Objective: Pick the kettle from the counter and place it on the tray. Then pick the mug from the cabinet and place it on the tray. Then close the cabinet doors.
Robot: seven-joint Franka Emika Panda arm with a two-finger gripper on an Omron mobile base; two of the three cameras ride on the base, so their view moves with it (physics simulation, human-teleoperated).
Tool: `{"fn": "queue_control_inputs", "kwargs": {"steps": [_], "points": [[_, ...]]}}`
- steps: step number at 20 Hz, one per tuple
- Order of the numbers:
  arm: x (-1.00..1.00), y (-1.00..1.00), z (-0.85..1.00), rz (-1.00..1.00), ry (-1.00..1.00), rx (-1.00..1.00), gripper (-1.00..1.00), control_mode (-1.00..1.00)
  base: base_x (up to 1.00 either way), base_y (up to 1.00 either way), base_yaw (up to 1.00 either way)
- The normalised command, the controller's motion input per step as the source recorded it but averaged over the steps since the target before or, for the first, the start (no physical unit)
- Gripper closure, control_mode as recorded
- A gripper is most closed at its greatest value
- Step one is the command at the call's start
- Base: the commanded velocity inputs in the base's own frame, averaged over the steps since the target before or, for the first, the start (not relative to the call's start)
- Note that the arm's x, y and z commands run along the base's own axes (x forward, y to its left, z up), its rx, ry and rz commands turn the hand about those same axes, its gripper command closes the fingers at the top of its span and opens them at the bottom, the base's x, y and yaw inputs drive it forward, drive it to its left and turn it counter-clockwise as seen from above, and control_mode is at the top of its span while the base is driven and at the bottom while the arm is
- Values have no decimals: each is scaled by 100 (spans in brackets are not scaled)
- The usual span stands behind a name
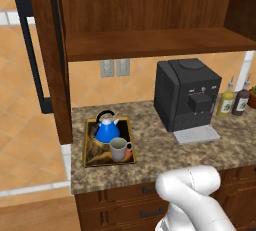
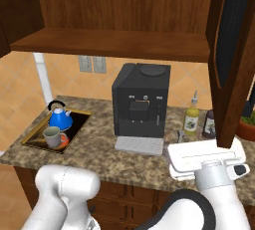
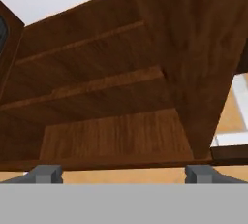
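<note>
The blue kettle and the grey mug both stand on the gold-rimmed tray at the left end of the counter. The cabinet hangs above with both doors swung open: the left door and the right door. My gripper is open and holds nothing. It points up from below the cabinet, and its white hand sits just beside the lower end of the right door.
A black coffee machine stands mid-counter. Two bottles are to its right, with a plant at the far right. Dark drawers run below the slab.
</note>
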Motion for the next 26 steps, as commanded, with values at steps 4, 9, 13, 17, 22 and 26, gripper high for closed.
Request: {"fn": "queue_control_inputs", "kwargs": {"steps": [4, 9, 13, 17, 22, 26], "points": [[0, -51, 22, 2, -9, 0, -100, -100, 0, 0, 0], [0, -38, 25, 0, 0, -4, -100, -100, 0, 0, 0], [0, -27, 22, 2, 0, -17, -100, -100, 0, 0, 0], [-3, -7, 25, 6, 0, -27, -100, -100, 0, 0, 0], [-9, 24, 28, 4, 0, -43, -100, -100, 0, 0, 0], [-1, 53, 37, 3, 0, -48, -100, -100, 0, 0, 0]]}}
